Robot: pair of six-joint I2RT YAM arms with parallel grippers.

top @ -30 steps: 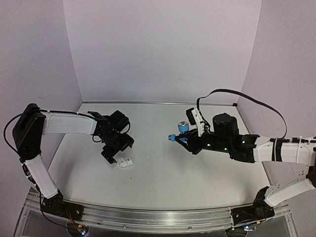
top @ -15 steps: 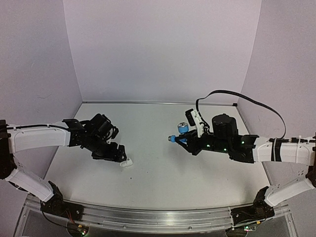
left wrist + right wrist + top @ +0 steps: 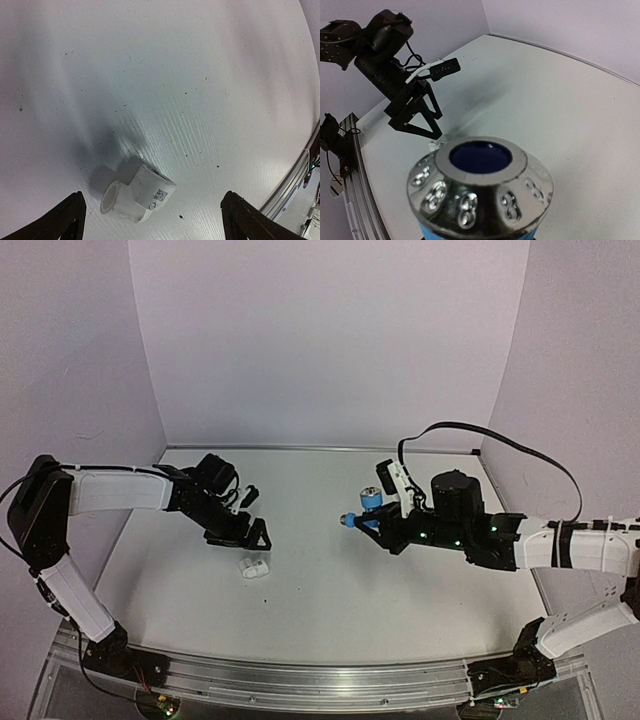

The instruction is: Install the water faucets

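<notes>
Looking first at my left fingers (image 3: 67,220), I see them spread wide and gripping nothing. They hang just over the white fitting (image 3: 137,195), which lies on its side on the surface (image 3: 200,75), apart from both fingers. My right fingers (image 3: 380,528) are clamped on the blue tap (image 3: 369,500), held clear of the surface. By my reckoning nothing is joined yet: the fitting needs picking up, then mating with the tap.

A matte white table (image 3: 330,590), faintly speckled, is closed in by a plain pale-lilac back wall (image 3: 330,340) and matching side walls (image 3: 70,360). An aluminium rail (image 3: 320,678) runs along its near edge. The light seems soft and even, with only blurred shadows.
</notes>
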